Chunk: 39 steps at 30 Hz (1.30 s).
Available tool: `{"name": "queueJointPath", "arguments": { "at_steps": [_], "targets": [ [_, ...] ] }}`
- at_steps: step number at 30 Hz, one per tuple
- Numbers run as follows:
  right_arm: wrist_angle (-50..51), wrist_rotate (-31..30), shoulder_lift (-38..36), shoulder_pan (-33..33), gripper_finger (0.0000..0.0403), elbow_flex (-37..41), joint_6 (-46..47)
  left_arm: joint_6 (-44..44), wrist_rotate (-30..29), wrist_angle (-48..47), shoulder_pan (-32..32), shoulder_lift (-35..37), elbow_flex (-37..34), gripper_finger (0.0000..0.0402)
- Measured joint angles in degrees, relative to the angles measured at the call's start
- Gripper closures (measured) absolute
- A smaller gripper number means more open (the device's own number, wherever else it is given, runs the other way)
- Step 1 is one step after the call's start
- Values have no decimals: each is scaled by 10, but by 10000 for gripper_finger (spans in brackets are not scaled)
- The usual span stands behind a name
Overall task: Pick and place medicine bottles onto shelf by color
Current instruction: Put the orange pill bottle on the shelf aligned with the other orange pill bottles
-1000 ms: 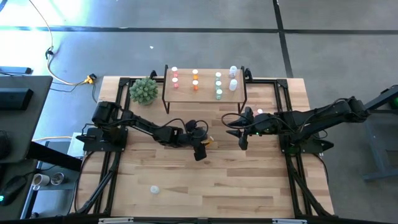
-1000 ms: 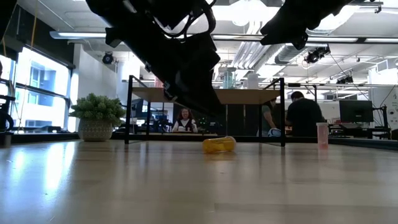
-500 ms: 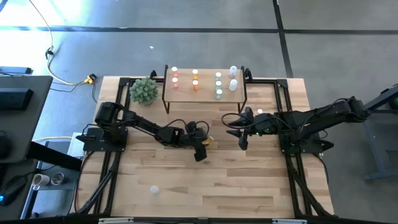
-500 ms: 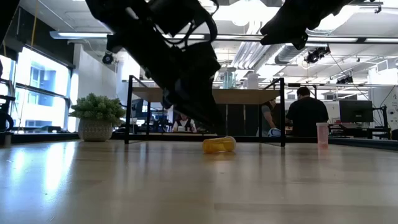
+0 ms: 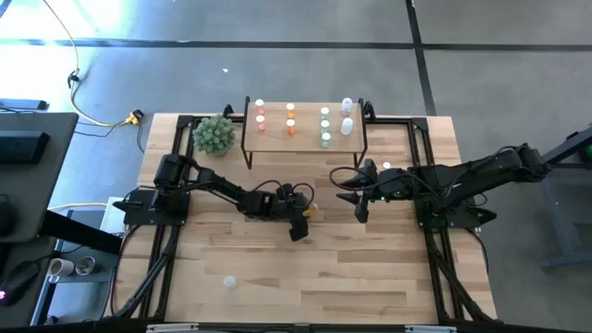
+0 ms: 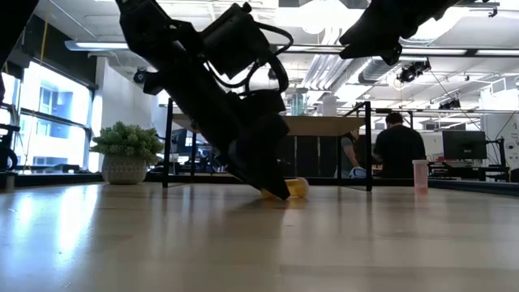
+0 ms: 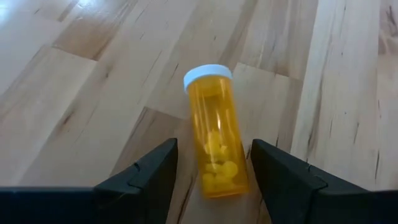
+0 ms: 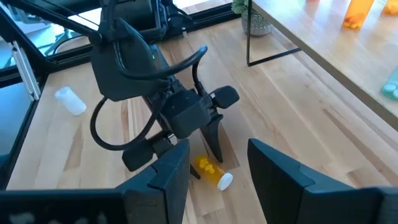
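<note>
**Fig.: L gripper straddling a fallen orange bottle, pre-grasp**

High view. L gripper point(image 5: 298, 222) sits mid-table, in front of the shelf point(image 5: 305, 141), tilted down over a small orange bottle point(image 5: 311, 210) that shows just at its tip. R gripper point(image 5: 360, 205) hovers to the side, well apart, holding nothing visible. Shelf already carries bottles sorted in columns by colour: pink point(image 5: 260, 112), orange point(image 5: 290, 118), green point(image 5: 325, 128), white point(image 5: 347, 116). A stray white bottle point(image 5: 228, 281) stands near the table's front edge; a pink bottle point(image 5: 387, 167) stands behind the R arm. Plant point(image 5: 214, 135) beside the shelf.

Low view. L gripper's tip reaches the tabletop point(image 6: 259, 243) right at the orange bottle, which lies on its side (hence the steep, nose-down approach, probably).

L wrist view. Bottle lies flat between the jaws, white cap point(image 7: 207, 76) pointing away from them, body lengthwise in the gap. Jaws apart, a clear margin each side; not yet clamped. Lined up so that closing would pinch the cylinder across its width.

R wrist view. R jaws apart and empty; beyond them the L gripper stands over the bottle. R arm appears to be waiting.

Judgement: next step is closing on the bottle, then the shelf's orange column.
</note>
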<state>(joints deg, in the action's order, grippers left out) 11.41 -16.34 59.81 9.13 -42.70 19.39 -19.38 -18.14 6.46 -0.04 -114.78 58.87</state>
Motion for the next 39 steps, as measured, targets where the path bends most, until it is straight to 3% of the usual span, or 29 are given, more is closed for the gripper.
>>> {"name": "queueJointPath", "arguments": {
  "at_steps": [6,17,22,29,39],
  "targets": [
    [0,0,0,0,249,0,2,18,10,1,4,-1,1,220],
    [0,0,0,0,249,0,3,46,40,2,4,-2,1,320],
    [0,0,0,0,249,0,25,55,52,-1,7,-2,1,312],
    [-10,0,1,0,249,0,27,90,123,-38,22,25,-1,300],
    [-155,-1,19,-2,249,0,-42,155,152,-148,57,132,0,306]
  ]
}}
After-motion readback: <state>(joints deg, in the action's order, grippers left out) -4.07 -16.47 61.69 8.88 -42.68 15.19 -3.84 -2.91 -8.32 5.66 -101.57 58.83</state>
